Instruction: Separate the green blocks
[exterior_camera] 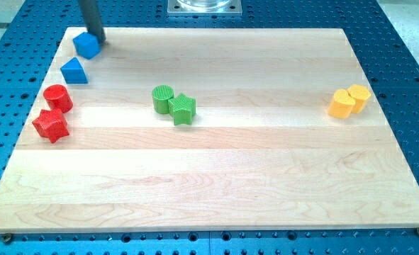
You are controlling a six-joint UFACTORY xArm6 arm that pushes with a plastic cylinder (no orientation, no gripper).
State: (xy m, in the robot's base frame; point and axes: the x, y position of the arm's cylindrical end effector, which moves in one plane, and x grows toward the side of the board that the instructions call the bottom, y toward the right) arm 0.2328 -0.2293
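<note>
A green cylinder and a green star sit touching each other left of the board's middle, the star to the lower right of the cylinder. My tip is at the board's top left corner, right against the upper right side of a blue cube. It is far up and left of the green blocks.
A blue triangular block lies below the blue cube. A red cylinder and a red star sit near the left edge. Two yellow blocks touch at the right. The wooden board rests on a blue perforated table.
</note>
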